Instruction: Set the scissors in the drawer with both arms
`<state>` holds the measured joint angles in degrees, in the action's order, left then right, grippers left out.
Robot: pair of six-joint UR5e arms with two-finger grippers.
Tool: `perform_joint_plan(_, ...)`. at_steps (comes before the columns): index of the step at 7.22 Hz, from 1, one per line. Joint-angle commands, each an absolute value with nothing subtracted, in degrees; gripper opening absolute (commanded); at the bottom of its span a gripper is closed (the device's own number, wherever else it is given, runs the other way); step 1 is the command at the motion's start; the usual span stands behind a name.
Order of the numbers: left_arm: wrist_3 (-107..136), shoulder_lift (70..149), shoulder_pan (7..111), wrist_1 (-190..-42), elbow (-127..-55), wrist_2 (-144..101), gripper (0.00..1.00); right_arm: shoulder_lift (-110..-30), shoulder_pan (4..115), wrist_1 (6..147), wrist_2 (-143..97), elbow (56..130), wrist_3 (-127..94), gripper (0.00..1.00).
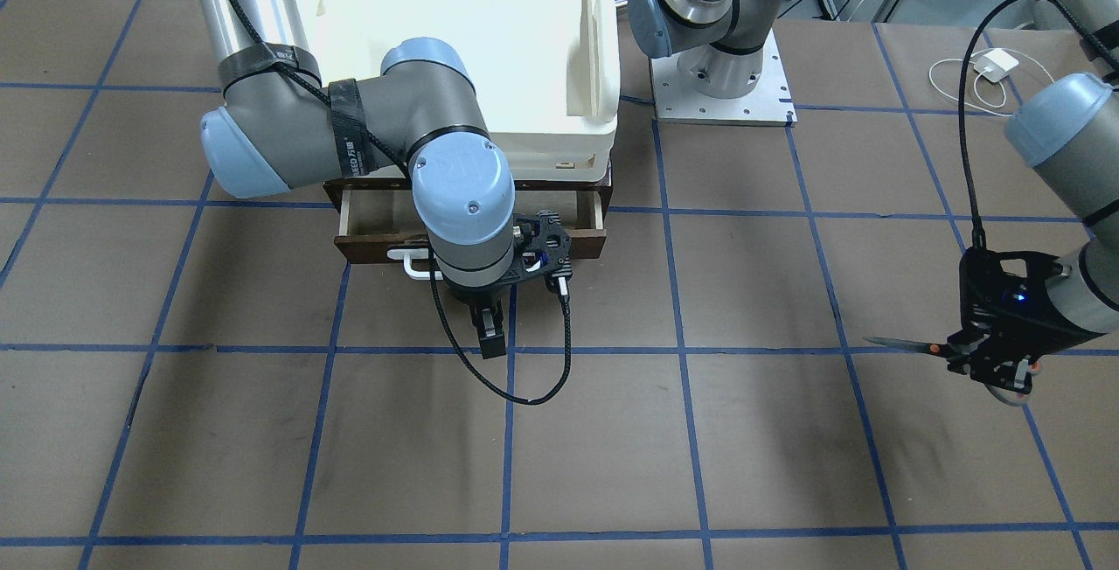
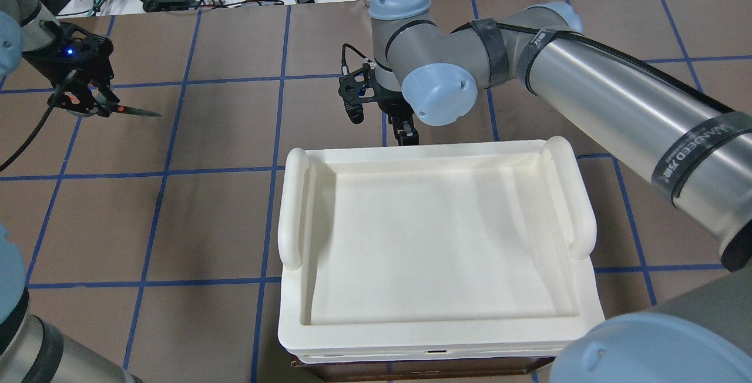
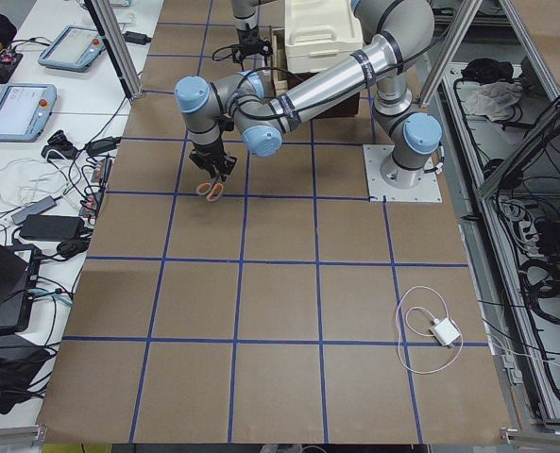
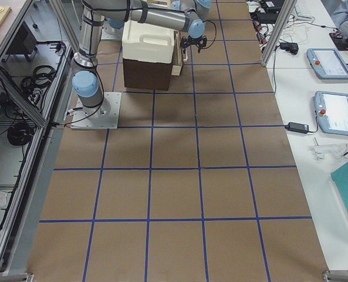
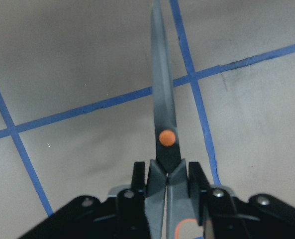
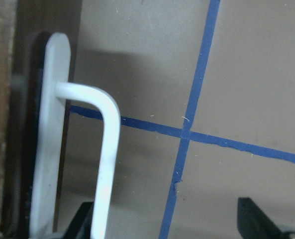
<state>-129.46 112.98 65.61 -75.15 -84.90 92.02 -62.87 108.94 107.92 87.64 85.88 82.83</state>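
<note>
My left gripper (image 1: 992,364) is shut on the scissors (image 1: 909,345) by their handles and holds them above the table at the robot's far left, blades pointing towards the middle. The left wrist view shows the closed dark blades (image 5: 162,109) with the orange pivot dot, clamped between the fingers (image 5: 194,174). The dark brown drawer (image 1: 584,242) stands partly pulled out and shows its pale wood interior (image 1: 559,207). My right gripper (image 1: 489,334) is open and empty with one finger behind the white bar handle (image 1: 413,260). The right wrist view has the handle (image 6: 105,149) beside one finger (image 6: 254,219).
A cream plastic tray (image 1: 603,54) sits on top of the drawer cabinet and hides the drawer in the overhead view (image 2: 294,207). An arm's base plate (image 1: 769,107) is bolted beside it. A white charger with cable (image 1: 997,63) lies at the back. Blue tape lines cross the brown table.
</note>
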Motion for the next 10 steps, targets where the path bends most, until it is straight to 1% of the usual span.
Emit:
perform_joint_plan(1,-129.46,113.03,65.57,-75.15,-84.90,92.02,0.00,-60.57,108.72,108.46,87.63,81.85,82.88,1.00)
perform_joint_plan(3,-129.46,113.03,65.65,-75.15,-84.99,92.02,0.00,-59.33,107.59,108.54,87.45,81.04,83.06,1.00)
perform_joint_plan(6,-129.46,113.11,65.65,-75.15,-84.99,91.85,0.00,-56.87,105.12,109.25,86.57,76.74,83.94,1.00)
perform_joint_plan(10,-129.46,113.20,65.74,-75.15,-85.08,91.85,0.00,-55.55,105.12,113.90,86.57,76.46,84.29,1.00)
